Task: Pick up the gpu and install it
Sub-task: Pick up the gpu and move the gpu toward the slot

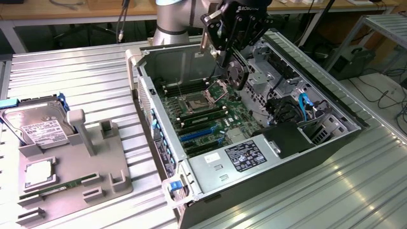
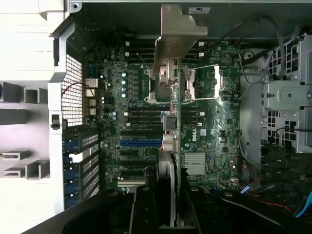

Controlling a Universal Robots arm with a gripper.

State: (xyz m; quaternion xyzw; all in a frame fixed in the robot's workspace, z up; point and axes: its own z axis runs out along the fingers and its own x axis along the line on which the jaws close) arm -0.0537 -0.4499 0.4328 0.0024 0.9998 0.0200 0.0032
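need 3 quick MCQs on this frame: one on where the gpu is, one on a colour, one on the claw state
1. Where is the gpu?
A. On the grey fixture
B. Over the motherboard in the open case
C. Fully seated in a slot

2. What colour is the carrier round the hard drive?
A. Blue
B. Red
C. Yellow

3. The claw is:
A. open and empty
B. shut on the hard drive
C. shut on the gpu

Answers:
1 B: the card hangs over the motherboard, inside the case walls.
2 A: blue rails frame the hard drive on the fixture.
3 C: in the wrist view, the fingers sit either side of the card.
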